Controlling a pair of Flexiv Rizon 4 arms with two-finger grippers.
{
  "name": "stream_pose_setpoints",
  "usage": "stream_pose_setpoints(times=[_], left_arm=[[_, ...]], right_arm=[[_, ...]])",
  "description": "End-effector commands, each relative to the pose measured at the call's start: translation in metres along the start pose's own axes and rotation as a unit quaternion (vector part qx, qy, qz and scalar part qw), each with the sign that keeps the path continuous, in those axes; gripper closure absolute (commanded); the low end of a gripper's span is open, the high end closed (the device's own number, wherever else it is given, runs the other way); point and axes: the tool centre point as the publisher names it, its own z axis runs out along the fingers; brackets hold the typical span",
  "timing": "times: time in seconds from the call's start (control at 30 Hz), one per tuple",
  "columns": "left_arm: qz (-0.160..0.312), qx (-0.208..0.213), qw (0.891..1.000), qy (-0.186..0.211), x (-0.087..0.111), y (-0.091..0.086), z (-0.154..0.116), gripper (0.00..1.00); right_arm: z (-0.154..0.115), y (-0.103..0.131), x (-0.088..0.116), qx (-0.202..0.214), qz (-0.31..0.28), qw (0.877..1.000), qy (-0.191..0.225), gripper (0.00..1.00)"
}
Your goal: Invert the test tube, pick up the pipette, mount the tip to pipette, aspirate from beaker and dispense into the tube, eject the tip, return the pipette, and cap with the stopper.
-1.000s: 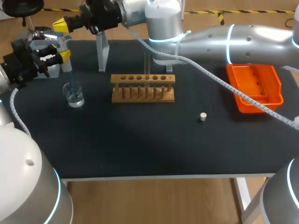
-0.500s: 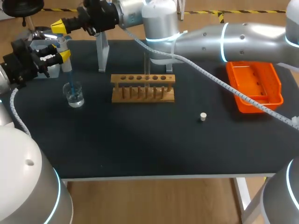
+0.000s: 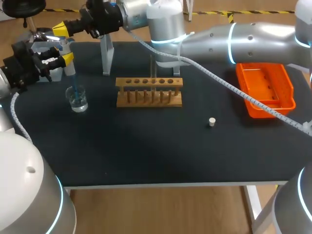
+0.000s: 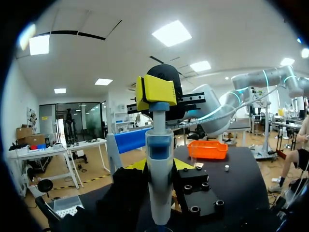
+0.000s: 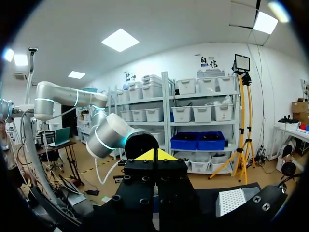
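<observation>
Pipette (image 4: pixel 158 193) upright over the beaker (image 3: pixel 77 101), blue tip down inside it, my left gripper (image 3: pixel 66 58) clamped on the barrel from both sides. Right gripper (image 3: pixel 61 28), fingers pinched together and empty, sits on the plunger above the beaker. Test tube rack (image 3: pixel 149 92) beside the beaker, stopper (image 3: pixel 211 122) farther off.

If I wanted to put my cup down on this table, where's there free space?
The wide front strip of the table, nearer than the wooden rack and the white stopper, is bare. So is the gap between rack and orange tray. The far left corner is crowded: beaker, pipette, left gripper and right gripper.
</observation>
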Motion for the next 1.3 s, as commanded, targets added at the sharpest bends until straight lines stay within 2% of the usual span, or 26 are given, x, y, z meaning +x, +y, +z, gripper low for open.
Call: stream_pose_setpoints(times=[0.03,0.9,1.3], left_arm=[[0.001,0.002,1.000,-0.001,0.000,-0.001,0.001,1.00],[0.001,0.002,1.000,-0.001,0.000,-0.001,0.001,1.00],[0.001,0.002,1.000,-0.001,0.000,-0.001,0.001,1.00]], right_arm=[[0.000,-0.003,-0.006,0.002,0.001,1.000,0.006,1.00],[0.000,-0.029,-0.001,0.011,0.021,1.000,0.003,1.00],[-0.001,-0.029,0.000,0.012,0.023,1.000,0.000,1.00]])
